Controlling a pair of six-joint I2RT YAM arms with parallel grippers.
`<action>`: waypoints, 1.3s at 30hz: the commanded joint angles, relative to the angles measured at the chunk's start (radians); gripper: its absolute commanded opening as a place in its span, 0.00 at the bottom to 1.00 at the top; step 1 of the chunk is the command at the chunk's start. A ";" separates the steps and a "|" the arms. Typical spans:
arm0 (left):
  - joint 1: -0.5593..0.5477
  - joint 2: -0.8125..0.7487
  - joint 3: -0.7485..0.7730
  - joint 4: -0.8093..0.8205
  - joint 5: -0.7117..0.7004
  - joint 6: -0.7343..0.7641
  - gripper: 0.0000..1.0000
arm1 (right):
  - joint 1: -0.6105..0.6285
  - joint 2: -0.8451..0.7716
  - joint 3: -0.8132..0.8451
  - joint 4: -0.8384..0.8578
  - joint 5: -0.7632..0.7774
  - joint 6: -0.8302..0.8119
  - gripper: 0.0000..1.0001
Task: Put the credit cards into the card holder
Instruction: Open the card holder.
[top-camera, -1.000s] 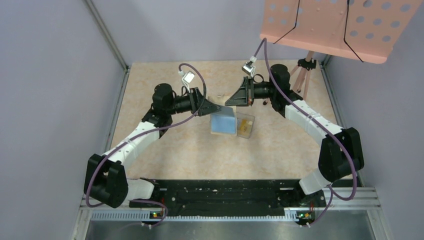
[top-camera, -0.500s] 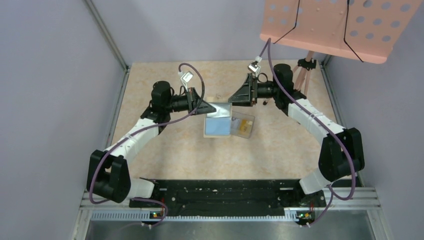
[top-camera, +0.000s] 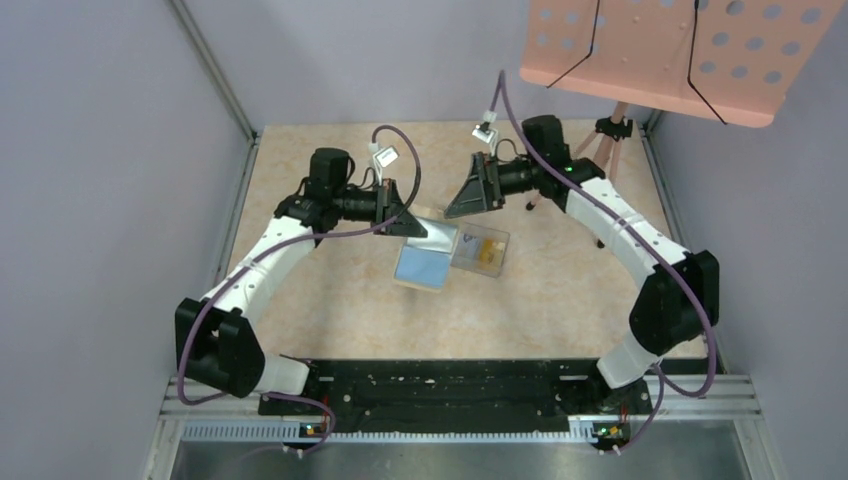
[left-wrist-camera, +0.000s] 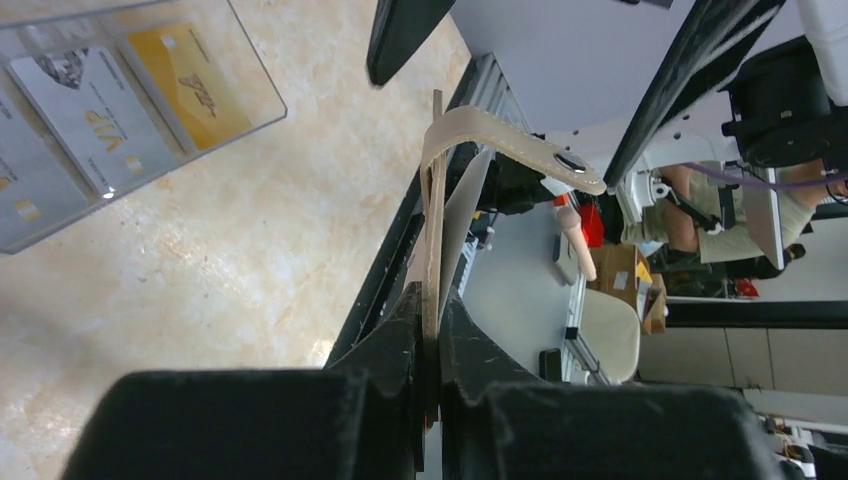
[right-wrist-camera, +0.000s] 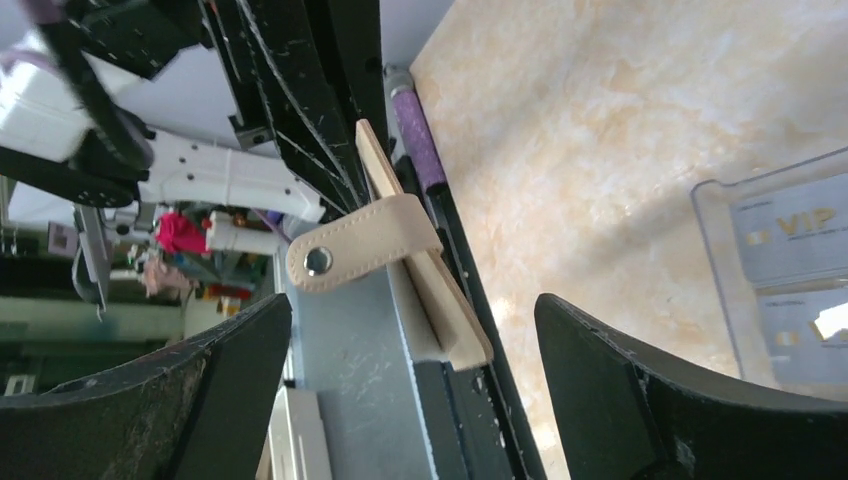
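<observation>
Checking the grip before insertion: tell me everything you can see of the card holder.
The card holder is a flat tan wallet, leather-like, with its blue-grey lining facing up in the top view. A tan strap with a metal snap curls off one edge, unfastened. The left hand is shut on one edge, holding it tilted beside the clear card tray. The right hand is open and apart from it. Whether its low edge touches the table cannot be told.

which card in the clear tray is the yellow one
The end card in the clear tray, next to the silver VIP card: it alone is yellow-orange, the others silvery-grey.
</observation>
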 joint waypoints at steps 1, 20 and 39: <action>0.000 0.018 0.059 -0.103 0.085 0.082 0.00 | 0.108 0.069 0.087 -0.185 0.048 -0.167 0.91; 0.002 -0.041 -0.099 0.237 0.102 -0.176 0.55 | 0.090 0.048 -0.010 0.156 -0.072 0.123 0.00; 0.002 0.000 -0.008 -0.030 0.126 -0.018 0.00 | 0.009 0.002 -0.101 0.195 -0.012 0.140 0.64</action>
